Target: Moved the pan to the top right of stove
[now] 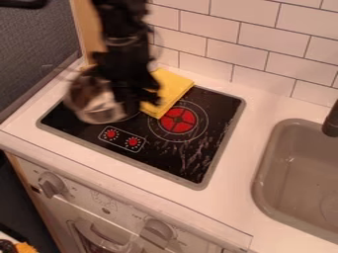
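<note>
The black gripper hangs over the left part of the black stove, blurred. Directly to its left, a shiny silver pan sits over the stove's left side, also blurred and partly covered by the arm. The pan is held off the surface. The gripper overlaps the pan's right edge, and the contact between them is hidden.
A folded yellow cloth lies on the stove's back edge, right of the gripper. The red-marked burner is in front of it. A tiled wall stands behind, and a grey sink is at the right.
</note>
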